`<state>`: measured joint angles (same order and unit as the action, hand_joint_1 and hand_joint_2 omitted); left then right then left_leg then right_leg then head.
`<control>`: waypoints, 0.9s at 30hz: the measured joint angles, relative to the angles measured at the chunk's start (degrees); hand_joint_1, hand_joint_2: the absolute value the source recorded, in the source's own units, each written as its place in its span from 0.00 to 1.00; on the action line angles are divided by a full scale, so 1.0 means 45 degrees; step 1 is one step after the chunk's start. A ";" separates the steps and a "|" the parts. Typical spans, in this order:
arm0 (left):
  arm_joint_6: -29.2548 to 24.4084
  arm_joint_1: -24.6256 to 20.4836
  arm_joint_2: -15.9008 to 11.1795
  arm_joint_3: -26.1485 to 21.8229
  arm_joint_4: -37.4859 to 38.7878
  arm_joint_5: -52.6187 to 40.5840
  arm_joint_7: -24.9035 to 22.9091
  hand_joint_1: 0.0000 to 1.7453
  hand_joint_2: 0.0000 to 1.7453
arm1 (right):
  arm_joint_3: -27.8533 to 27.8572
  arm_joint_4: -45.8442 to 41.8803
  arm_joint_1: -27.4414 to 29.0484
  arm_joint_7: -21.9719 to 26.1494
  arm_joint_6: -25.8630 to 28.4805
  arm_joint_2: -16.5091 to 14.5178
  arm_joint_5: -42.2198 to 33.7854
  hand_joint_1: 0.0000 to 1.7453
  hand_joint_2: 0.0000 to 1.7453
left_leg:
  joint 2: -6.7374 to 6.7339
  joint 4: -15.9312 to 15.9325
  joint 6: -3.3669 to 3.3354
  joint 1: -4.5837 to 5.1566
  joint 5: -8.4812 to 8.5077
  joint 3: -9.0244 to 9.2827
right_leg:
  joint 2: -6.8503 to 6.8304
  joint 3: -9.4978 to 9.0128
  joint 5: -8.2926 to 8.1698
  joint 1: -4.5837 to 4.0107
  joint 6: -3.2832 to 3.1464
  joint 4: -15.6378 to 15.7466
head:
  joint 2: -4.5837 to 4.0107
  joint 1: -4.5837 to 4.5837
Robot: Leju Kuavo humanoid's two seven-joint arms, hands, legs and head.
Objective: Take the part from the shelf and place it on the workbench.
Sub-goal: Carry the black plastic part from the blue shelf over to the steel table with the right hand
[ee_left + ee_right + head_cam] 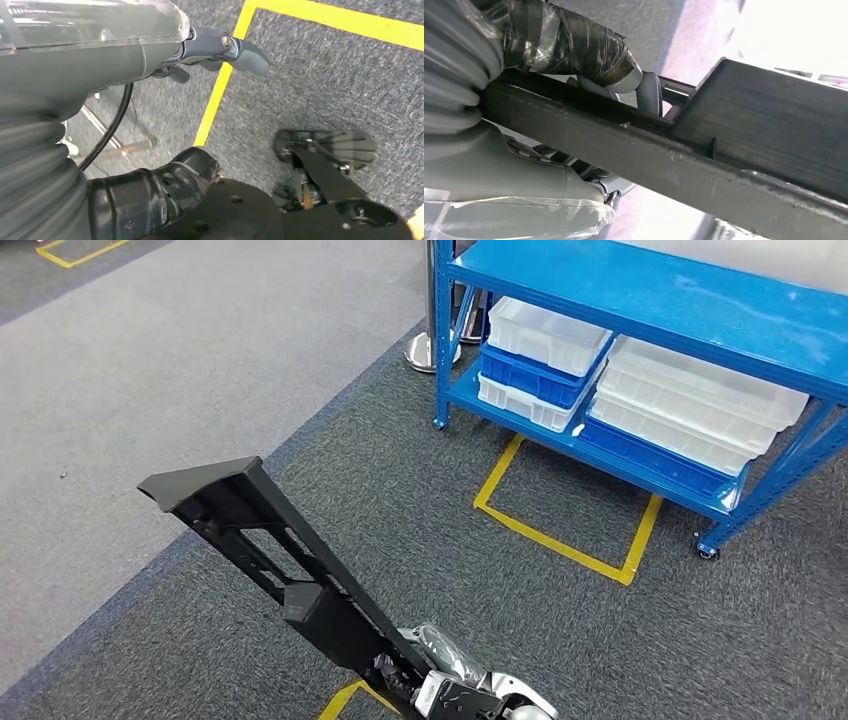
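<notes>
Grey carpet floor (200, 360) with blue shelf (640, 300) behind. Long black part (290, 570), seemingly rigid and lever-heavy, is carried off the shelf; right hand (589, 55) grasps its lower end, best held there. Left hand (220, 47) hangs released.

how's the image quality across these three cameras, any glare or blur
Head view: even light, sharp, with soft sheen on the blue shelf top. Left wrist view: the left hand is sharp, the floor beside it smeared by motion blur. Right wrist view: the background above the part is blown out to white, and the right hand is close and soft.
</notes>
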<state>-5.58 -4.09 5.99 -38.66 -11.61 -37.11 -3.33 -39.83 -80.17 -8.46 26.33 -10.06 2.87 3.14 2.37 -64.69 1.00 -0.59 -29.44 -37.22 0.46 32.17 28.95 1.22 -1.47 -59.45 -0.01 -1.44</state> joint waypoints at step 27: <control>-0.0102 0.0085 0.0018 -0.0901 0.0000 0.0454 0.0226 0.00 1.00 | -0.0319 0.1287 -0.1245 0.0348 -0.1155 -0.0723 -0.0347 0.97 1.00 | 0.0856 0.1297 -0.0253 -0.0020 0.0739 0.0663 | 0.0552 0.0235 -0.0026 -0.0034 0.0204 -0.0222 | -0.0001 -0.0015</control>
<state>-6.04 -3.71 6.07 -42.72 -11.61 -35.06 -2.31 -41.27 -74.38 -14.07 27.90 -15.26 -0.38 1.58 6.22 -58.85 -0.14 -0.68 -26.11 -34.23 2.95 33.23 28.83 1.06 -0.55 -60.45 -0.01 -1.50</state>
